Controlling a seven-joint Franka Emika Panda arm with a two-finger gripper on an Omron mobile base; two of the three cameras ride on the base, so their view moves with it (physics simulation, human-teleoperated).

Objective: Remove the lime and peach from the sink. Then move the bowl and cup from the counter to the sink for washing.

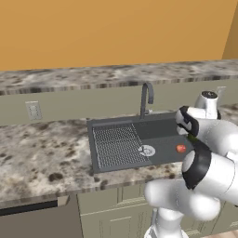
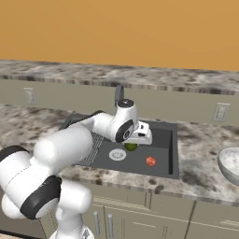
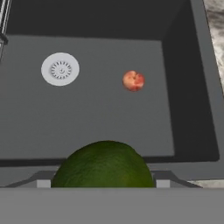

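No readable writing or labels anywhere. Arm reaches forward and bends down over the sink (image 2: 161,128), wrist pointing into the basin. Table (image 1: 42,153) surrounds the sink; bowl (image 2: 231,164) sits on it at 3 o'clock of the basin. End effector (image 2: 132,144) is closed around the lime (image 3: 103,165), held above the basin floor. Drain (image 3: 60,68) at 10 o'clock of the lime, peach (image 3: 133,81) on the floor at 1 o'clock.

The peach (image 3: 133,81) lies in the sink (image 3: 188,87) right of the drain (image 3: 60,68); the bowl (image 2: 231,164) sits on the counter (image 2: 200,140).
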